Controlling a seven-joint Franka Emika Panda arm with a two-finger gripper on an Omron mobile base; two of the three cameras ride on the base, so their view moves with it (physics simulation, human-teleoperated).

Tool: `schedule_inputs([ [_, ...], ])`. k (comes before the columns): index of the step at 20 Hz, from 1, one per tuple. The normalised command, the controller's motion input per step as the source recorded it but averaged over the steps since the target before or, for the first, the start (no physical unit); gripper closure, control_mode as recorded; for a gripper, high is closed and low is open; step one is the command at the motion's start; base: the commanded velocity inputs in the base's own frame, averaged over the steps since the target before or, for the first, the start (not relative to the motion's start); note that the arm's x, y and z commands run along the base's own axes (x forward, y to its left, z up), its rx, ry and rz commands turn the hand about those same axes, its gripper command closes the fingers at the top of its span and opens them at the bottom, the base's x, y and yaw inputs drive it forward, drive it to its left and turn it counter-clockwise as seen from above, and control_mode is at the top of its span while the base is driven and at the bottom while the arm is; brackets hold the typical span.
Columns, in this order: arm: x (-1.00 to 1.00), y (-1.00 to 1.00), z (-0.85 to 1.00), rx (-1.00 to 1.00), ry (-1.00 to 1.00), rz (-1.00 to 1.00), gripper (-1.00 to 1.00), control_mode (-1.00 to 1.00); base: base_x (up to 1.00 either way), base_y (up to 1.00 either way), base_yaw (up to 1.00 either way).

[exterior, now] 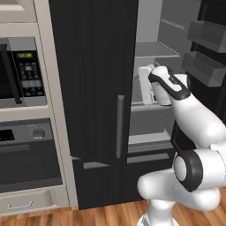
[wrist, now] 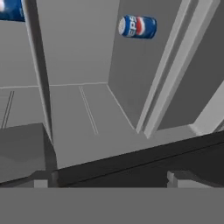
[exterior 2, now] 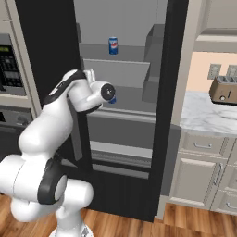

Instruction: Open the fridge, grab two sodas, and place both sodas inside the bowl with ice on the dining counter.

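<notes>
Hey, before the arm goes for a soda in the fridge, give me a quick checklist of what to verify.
1. Right door of the fridge open: ok.
2. Soda can on upper shelf upright and unobstructed: ok.
3. Second soda in sight: ok, in the hand view's upper right.
4. End effector open and empty: ok.
5. End effector lined up with a can: not ok, both cans sit off to the side.
6. Bowl with ice ready: cannot tell.

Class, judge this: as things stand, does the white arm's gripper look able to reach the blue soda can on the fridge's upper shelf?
Probably yes: the fridge's right door stands open, the blue soda can stands alone on its shelf, and the open gripper is inside the compartment below it.
</notes>
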Motion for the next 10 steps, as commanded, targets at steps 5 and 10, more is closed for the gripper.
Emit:
schedule_inputs([
  [5,0.42,0.0,0.0,0.06,0.0,0.01,-1.0,-1.0,0.0,0.0,0.0],
  [10,-0.37,0.39,0.0,0.0,-0.06,0.19,-1.0,-1.0,0.0,0.0,0.0],
])
